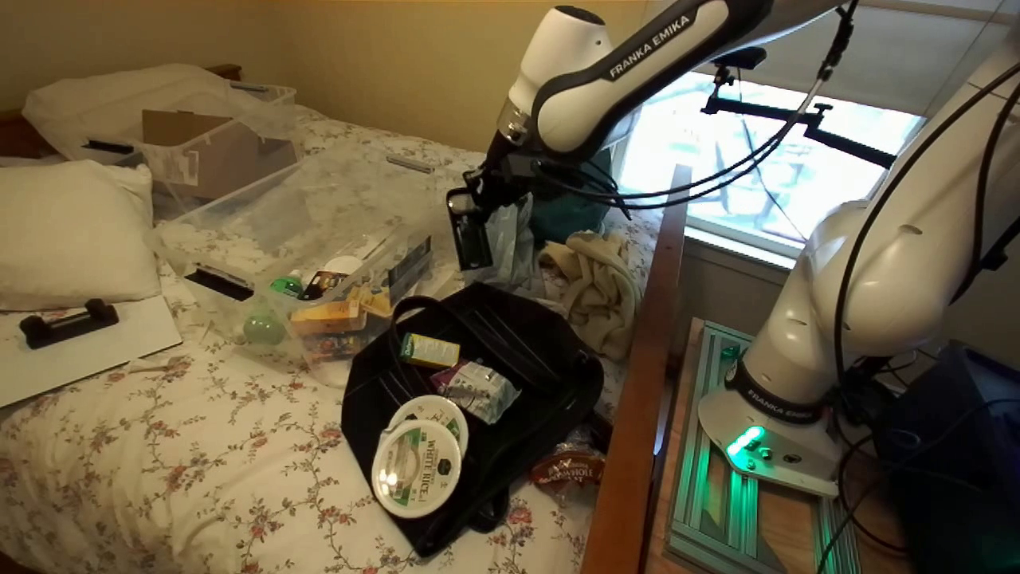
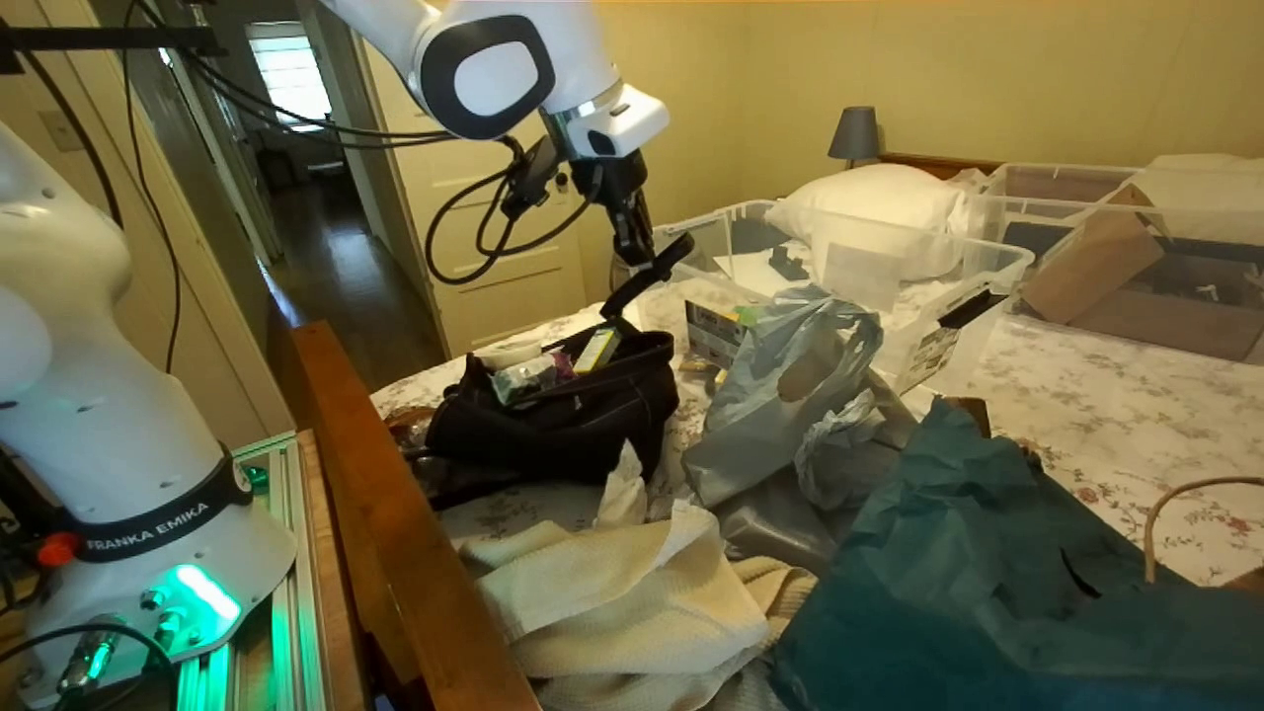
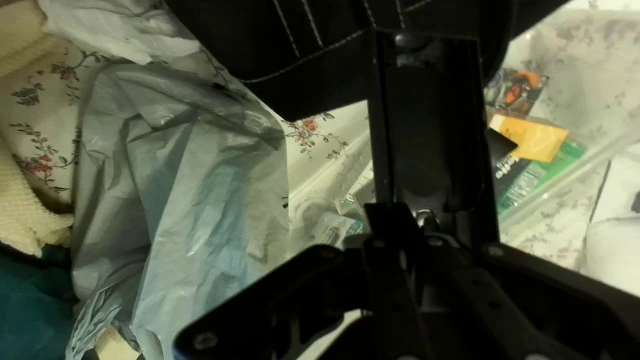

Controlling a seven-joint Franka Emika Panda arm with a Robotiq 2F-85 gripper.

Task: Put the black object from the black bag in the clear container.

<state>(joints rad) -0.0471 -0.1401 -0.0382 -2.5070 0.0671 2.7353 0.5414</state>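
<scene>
My gripper [image 1: 470,199] is shut on a long, flat black object [image 1: 473,243], which hangs down from it. In an exterior view, the gripper [image 2: 640,259] holds the tilted black object [image 2: 660,272] above the far edge of the black bag [image 2: 563,434]. In the wrist view, the black object [image 3: 422,120] stretches ahead of the jaws [image 3: 410,225] and covers part of the bag [image 3: 320,60]. The clear container [image 1: 231,307] stands open on the bed beside the bag [image 1: 558,363], holding several packages. Its rim [image 3: 560,182] also shows in the wrist view.
Rice bowls [image 1: 418,470], a small yellow-green box [image 1: 430,351] and a packet [image 1: 478,391] lie on the bag. A grey plastic bag [image 2: 780,395], a teal bag [image 2: 968,592] and a cream blanket [image 2: 632,602] lie close by. A wooden bed rail [image 1: 637,399] borders the bed.
</scene>
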